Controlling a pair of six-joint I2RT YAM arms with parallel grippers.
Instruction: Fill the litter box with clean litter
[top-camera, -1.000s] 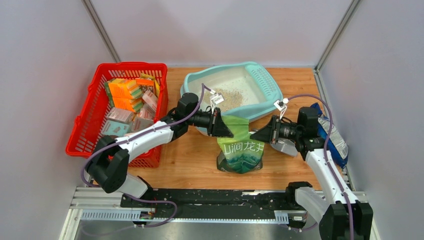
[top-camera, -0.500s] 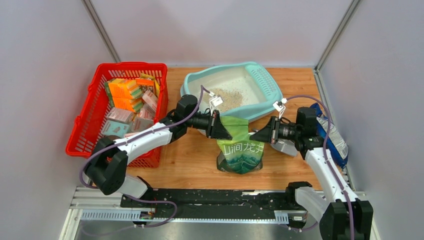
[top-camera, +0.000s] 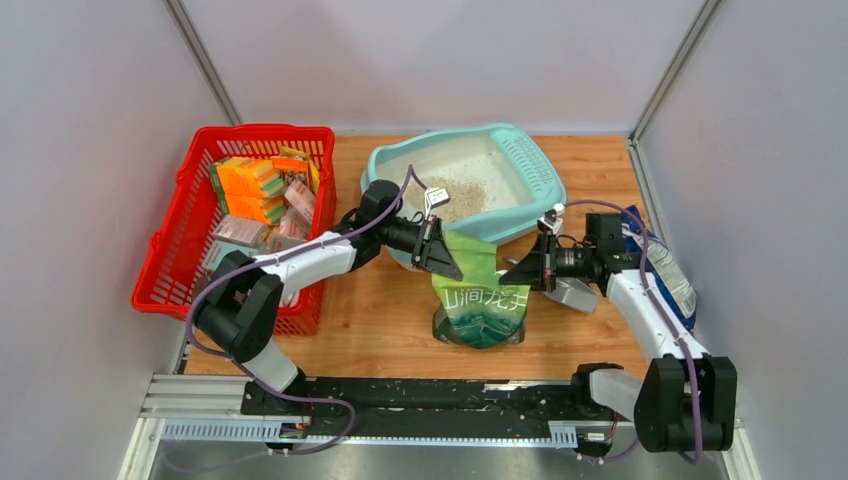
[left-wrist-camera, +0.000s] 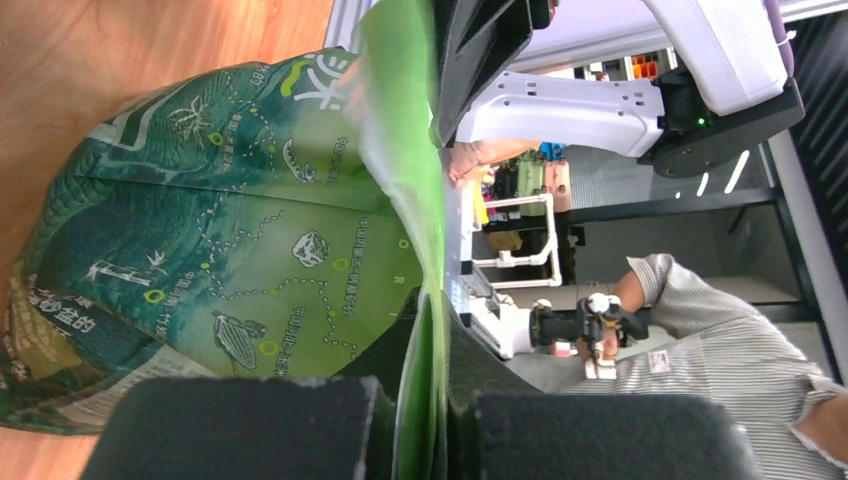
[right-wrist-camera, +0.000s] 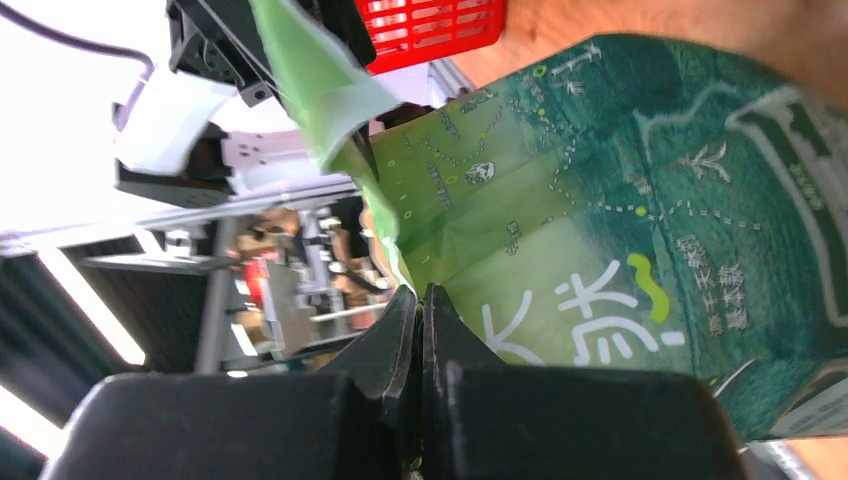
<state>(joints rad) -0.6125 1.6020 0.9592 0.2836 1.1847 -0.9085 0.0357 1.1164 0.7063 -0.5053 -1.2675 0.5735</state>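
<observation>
The light-teal litter box (top-camera: 545, 190) stands at the back middle of the table, with a patch of beige clean litter (top-camera: 456, 194) inside it. A green printed bag (top-camera: 482, 300) stands upright in front of the box. My left gripper (top-camera: 445, 262) is shut on the bag's top left edge, seen in the left wrist view (left-wrist-camera: 432, 300). My right gripper (top-camera: 513, 274) is shut on the bag's top right edge, seen in the right wrist view (right-wrist-camera: 418, 300). The bag's mouth points up.
A red mesh basket (top-camera: 170, 262) with several sponges and packets stands at the left. A blue-and-white bag (top-camera: 668, 280) lies at the right table edge. A grey metal scoop (top-camera: 572, 293) lies under the right arm. White walls close in on three sides.
Both grippers have shifted slightly with the bag's top held between them; the right wrist has moved a little back and left. The bag stays upright.
</observation>
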